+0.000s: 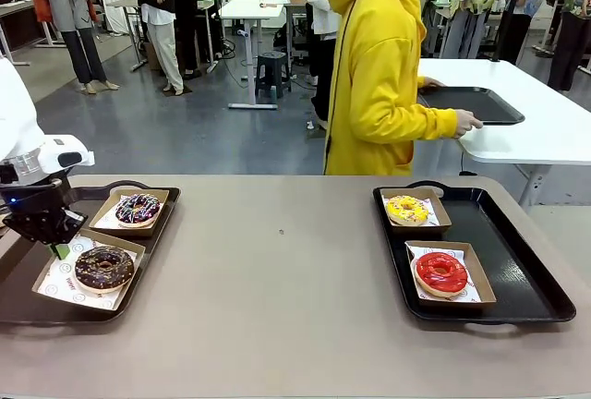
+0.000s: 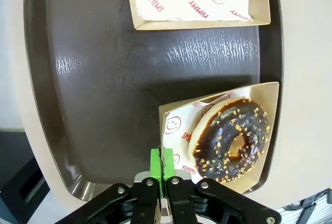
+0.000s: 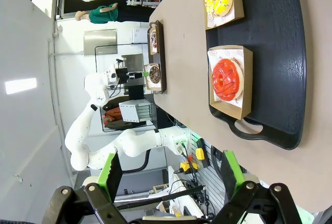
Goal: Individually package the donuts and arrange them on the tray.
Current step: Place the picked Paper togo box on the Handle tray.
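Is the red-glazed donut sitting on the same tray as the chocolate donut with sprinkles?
No: the red-glazed donut sits on the right tray, while the sprinkled chocolate donut sits on the left tray.

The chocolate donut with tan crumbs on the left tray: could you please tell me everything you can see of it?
The chocolate donut with tan crumbs is a ring with dark glossy glaze and scattered tan bits. It lies flat in a square brown box lined with smiley-printed paper, on the near part of the left tray. The left gripper is shut on the box's edge and does not touch the donut.
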`<action>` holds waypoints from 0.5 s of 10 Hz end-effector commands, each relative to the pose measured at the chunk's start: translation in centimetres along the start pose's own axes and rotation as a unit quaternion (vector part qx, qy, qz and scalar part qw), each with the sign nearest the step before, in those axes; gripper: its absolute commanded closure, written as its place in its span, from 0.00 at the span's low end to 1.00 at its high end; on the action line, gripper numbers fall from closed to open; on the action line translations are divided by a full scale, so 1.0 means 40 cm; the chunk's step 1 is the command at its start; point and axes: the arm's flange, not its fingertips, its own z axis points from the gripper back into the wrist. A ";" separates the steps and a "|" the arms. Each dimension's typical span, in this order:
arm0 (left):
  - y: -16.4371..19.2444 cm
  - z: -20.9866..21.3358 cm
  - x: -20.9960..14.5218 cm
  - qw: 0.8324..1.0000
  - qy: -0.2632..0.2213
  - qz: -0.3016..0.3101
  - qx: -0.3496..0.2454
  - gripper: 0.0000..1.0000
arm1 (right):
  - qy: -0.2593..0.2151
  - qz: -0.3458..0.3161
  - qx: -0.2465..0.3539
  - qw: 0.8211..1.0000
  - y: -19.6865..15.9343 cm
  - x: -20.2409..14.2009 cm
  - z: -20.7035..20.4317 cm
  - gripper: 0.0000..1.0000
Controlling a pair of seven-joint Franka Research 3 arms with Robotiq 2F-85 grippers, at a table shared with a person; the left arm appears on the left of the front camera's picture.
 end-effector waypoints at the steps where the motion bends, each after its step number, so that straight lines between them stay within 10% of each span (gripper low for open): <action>1: 0.002 -0.017 0.005 1.000 -0.005 0.011 0.012 0.99 | 0.002 0.003 0.006 1.000 0.004 0.000 0.001 0.00; 2: 0.002 -0.020 -0.001 1.000 -0.002 0.018 0.011 0.89 | 0.002 0.003 0.006 1.000 0.004 0.000 0.001 0.00; 3: 0.005 -0.017 -0.003 1.000 -0.003 0.019 0.008 0.40 | 0.002 0.003 0.006 1.000 0.004 0.000 0.001 0.00; 5: 0.011 0.002 -0.001 1.000 -0.006 0.018 0.009 0.00 | 0.002 0.003 0.006 1.000 0.004 0.000 0.001 0.00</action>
